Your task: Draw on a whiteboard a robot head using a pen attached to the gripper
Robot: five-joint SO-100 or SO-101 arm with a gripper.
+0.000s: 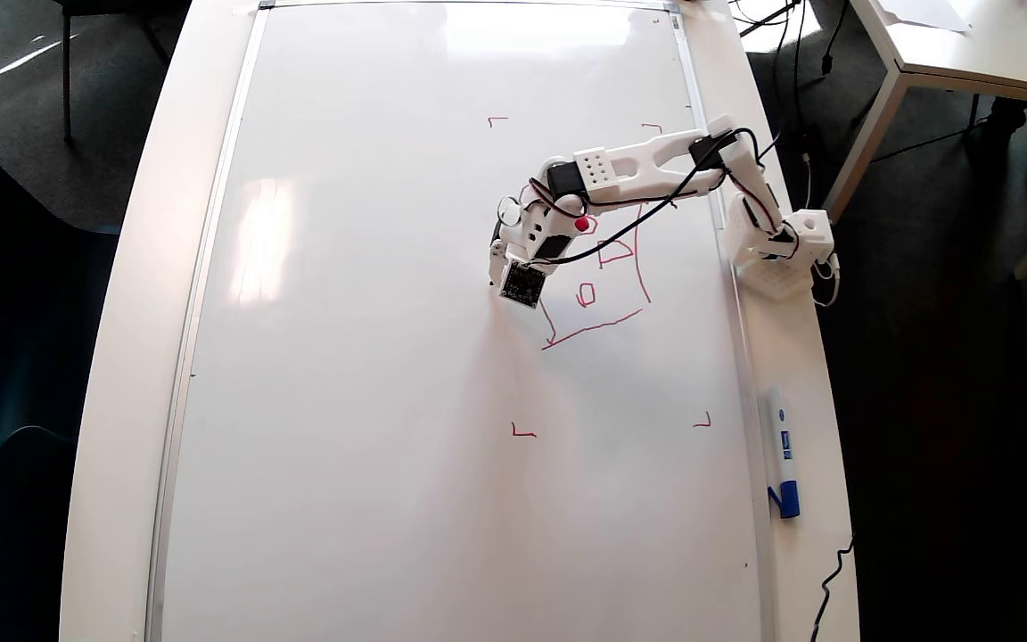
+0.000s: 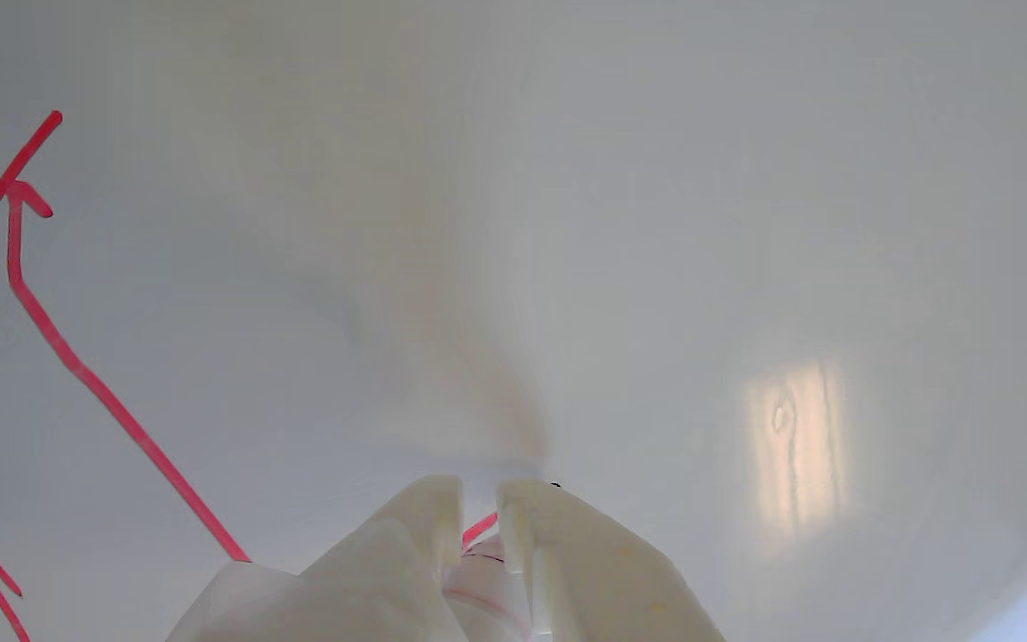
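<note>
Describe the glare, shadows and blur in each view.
Overhead view: bright window glare on the whiteboard, a broad patch at its top edge and a taller streak toward the left; edges bow slightly, and the floor is dark. Wrist view: a warm reflection patch at right, a soft brownish shadow rising above the gripper, whose fingers are close and blurred; the red lines of the robot head stay fairly crisp.

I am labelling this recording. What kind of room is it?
Probably an office or lab: a whiteboard lies on a white table, a second table stands nearby, and cables run over dark carpet.
</note>
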